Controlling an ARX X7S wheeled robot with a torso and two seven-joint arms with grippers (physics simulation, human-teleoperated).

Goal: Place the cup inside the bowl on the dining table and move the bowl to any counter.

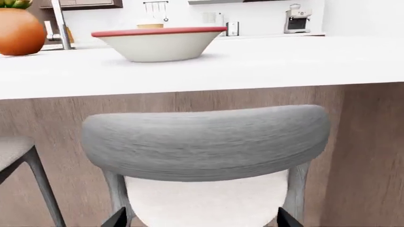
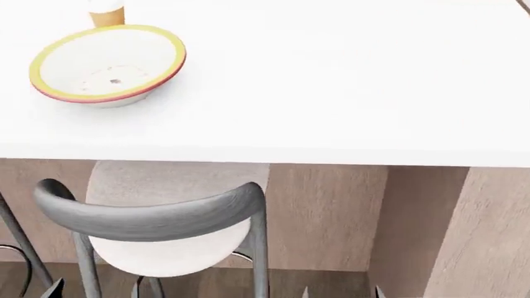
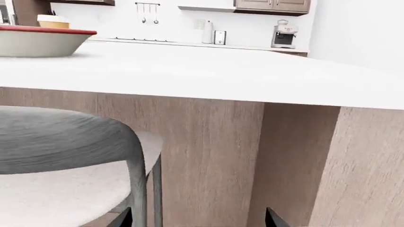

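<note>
The wide white bowl (image 2: 108, 62) with a yellow rim stands at the far left of the white dining table (image 2: 331, 93). Just behind it stands the small tan cup (image 2: 106, 12) with a white lid, upright and outside the bowl. From the left wrist view the bowl (image 1: 159, 42) hides all but the top of the cup (image 1: 150, 25). The right wrist view shows the bowl (image 3: 38, 41) and cup (image 3: 53, 21) at its edge. My left gripper (image 1: 202, 220) and my right gripper (image 3: 198, 218) both hang open and empty, low in front of the table, below its top.
A grey-backed chair (image 2: 157, 214) with a white seat stands between me and the table, right before the left gripper. An orange round plant pot (image 1: 19, 32) sits on the table beyond the bowl. A white counter (image 3: 189, 43) with a coffee machine (image 3: 284, 34) runs along the far wall.
</note>
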